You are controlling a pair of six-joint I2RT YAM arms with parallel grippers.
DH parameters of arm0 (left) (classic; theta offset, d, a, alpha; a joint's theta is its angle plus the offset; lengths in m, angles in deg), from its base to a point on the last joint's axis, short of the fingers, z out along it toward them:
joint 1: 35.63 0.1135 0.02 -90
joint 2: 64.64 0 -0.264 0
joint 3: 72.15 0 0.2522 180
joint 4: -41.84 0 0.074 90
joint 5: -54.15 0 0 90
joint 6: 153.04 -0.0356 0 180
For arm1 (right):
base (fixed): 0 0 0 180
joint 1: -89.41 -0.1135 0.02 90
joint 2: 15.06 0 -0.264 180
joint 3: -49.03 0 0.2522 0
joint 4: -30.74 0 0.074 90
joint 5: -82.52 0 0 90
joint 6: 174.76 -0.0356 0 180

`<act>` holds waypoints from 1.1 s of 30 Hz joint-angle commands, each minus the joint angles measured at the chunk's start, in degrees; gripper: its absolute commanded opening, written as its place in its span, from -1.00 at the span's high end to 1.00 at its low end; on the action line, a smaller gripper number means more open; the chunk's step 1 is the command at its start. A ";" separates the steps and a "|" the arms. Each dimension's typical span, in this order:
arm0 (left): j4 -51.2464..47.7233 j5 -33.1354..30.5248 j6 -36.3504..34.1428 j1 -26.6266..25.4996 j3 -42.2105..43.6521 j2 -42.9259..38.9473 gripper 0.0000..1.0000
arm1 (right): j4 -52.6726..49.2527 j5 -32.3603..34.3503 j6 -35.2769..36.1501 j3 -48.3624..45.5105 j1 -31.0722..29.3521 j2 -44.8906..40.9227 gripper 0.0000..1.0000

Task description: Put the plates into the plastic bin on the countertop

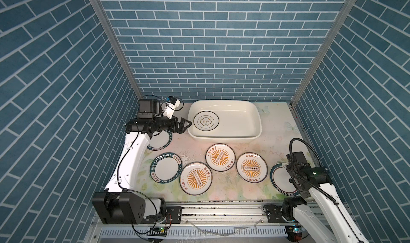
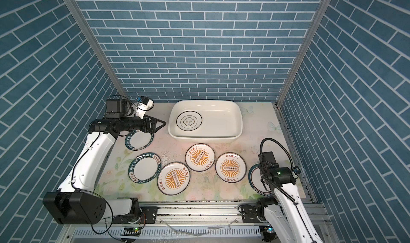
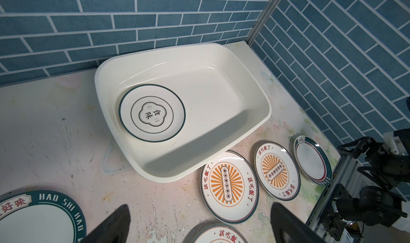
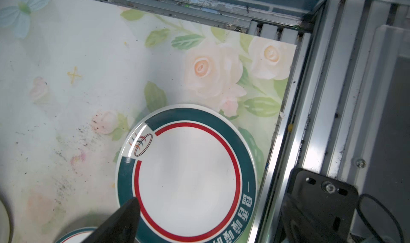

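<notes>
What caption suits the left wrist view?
One ringed plate in the plastic bin; sunburst plates wait on the countertop.

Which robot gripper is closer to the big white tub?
Left. The left gripper hovers beside the tub; the right gripper is far off, above a teal-rimmed plate.

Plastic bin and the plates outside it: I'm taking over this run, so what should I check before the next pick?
1. Room in the plastic bin: ok; one thin-ringed plate lies at its left end.
2. Left gripper empty: ok; open near the bin.
3. Right gripper open: ok; above the red-ringed plate.
4. Plates apart: cannot tell; a sunburst plate meets a lettered plate's rim.
5. Plates unobstructed: not ok; the left arm covers part of the far lettered plate.
</notes>
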 commanded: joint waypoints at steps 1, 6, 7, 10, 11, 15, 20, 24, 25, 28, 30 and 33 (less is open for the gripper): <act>-1.35 0.49 -0.84 -0.41 -1.02 -1.68 -0.99 | -4.81 -6.28 -8.52 -2.54 2.19 0.69 -0.98; -2.43 0.32 -2.00 -0.41 -1.03 -2.49 -0.99 | -1.12 -11.73 -7.93 -3.87 6.48 2.48 -0.98; -2.54 0.24 -2.17 -0.41 -0.97 -2.57 -0.99 | -1.02 -12.46 -8.15 -3.74 7.26 3.48 -0.99; -2.90 0.27 -2.40 -0.41 -0.87 -2.88 -0.99 | 0.44 -14.58 -7.02 -3.09 9.76 7.20 -0.99; -2.90 0.31 -2.51 -0.41 -0.89 -2.96 -0.99 | 0.40 -15.14 -6.99 -2.66 10.54 8.70 -0.99; -2.98 0.23 -2.68 -0.41 -1.19 -2.96 -0.99 | 1.74 -16.57 -4.41 -0.68 14.16 14.99 -0.99; -3.33 -0.11 -3.07 -0.44 -1.42 -2.96 -0.99 | 6.10 -19.09 -3.24 -2.99 18.94 15.73 -0.98; -4.05 -0.87 -4.31 -0.41 -1.48 -2.83 -0.99 | 5.40 -18.47 -1.93 -3.23 22.16 14.63 -0.98; -4.17 -0.98 -4.45 -0.41 -1.40 -2.71 -0.99 | 4.93 -18.24 -1.37 -2.64 22.68 14.68 -0.98; -4.22 -1.09 -4.65 -0.41 -1.16 -2.55 -0.99 | 3.10 -17.30 0.95 -0.98 24.42 15.63 -0.98; -3.96 -0.91 -4.50 -0.41 -0.95 -2.54 -0.99 | 2.96 -17.01 2.55 -0.59 25.71 16.68 -0.98; -3.78 -0.82 -4.30 -0.41 -0.63 -2.70 -0.99 | 4.37 -16.67 5.33 -1.19 27.65 17.94 -0.98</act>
